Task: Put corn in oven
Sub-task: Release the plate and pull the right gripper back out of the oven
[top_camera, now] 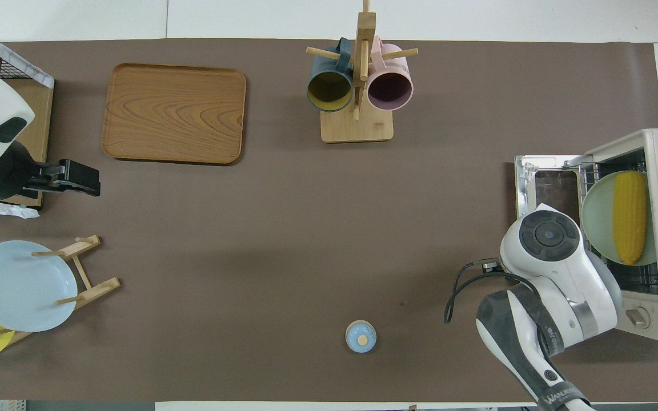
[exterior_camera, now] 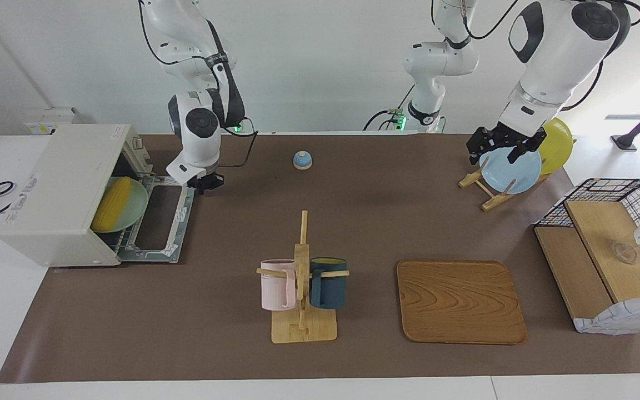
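Pressed together, the right gripper (exterior_camera: 206, 184) has its fingertips meeting and nothing between them, and it hangs over the robot-side corner of the oven's lowered door (exterior_camera: 160, 223). Over at the left arm's end, the left gripper (exterior_camera: 499, 145) has its jaws spread wide, empty, hovering high over the table, farther from the robots than the pale blue plate (exterior_camera: 510, 170) on the wooden plate rack (exterior_camera: 484, 189); that arm waits.

Now the oven (exterior_camera: 61, 191), our landmark, at the right arm's end of the table: its door lies flat open on the brown mat, and inside, on the wire rack (top_camera: 641, 277), sits a pale green plate (top_camera: 597, 217) with the corn (top_camera: 629, 217) lying along it. The cob is well inside the oven mouth, its length running toward and away from the robots.

Toward the middle of the table from the oven, a small blue bell (exterior_camera: 303, 160) sits near the robots' edge. Farther from the robots than the oven door, the wooden mug tree (exterior_camera: 302, 289) carries a pink mug (exterior_camera: 277, 284) and a dark blue mug (exterior_camera: 328, 282). Further still toward the left arm's end lies a wooden tray (exterior_camera: 460, 300).
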`<move>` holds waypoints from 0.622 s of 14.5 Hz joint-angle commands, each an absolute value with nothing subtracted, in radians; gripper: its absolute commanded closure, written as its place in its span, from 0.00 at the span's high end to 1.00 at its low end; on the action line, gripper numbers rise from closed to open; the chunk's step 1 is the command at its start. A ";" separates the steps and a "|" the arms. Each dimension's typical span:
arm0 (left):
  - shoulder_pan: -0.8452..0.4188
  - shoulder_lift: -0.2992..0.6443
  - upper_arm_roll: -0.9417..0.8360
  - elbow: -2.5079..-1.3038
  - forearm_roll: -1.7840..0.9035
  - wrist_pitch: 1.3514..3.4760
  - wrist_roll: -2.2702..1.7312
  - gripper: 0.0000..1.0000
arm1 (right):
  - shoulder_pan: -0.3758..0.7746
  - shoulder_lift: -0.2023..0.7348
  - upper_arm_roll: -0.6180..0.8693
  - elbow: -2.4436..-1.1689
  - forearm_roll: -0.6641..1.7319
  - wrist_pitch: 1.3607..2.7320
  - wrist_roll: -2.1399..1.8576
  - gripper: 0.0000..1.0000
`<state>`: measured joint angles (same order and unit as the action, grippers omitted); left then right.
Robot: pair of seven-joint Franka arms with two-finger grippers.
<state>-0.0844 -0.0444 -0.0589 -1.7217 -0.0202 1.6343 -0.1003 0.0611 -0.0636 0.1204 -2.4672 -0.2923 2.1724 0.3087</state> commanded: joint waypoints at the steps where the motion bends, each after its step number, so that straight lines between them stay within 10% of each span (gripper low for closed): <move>1: -0.078 -0.063 -0.063 -1.730 -0.003 1.618 -0.098 1.00 | 0.022 -0.098 0.124 -2.513 -0.275 2.232 0.272 0.00; 9: -0.078 -0.063 -0.063 -1.730 -0.003 1.618 -0.098 1.00 | 0.005 -0.100 0.123 -2.530 -0.273 2.258 0.242 0.00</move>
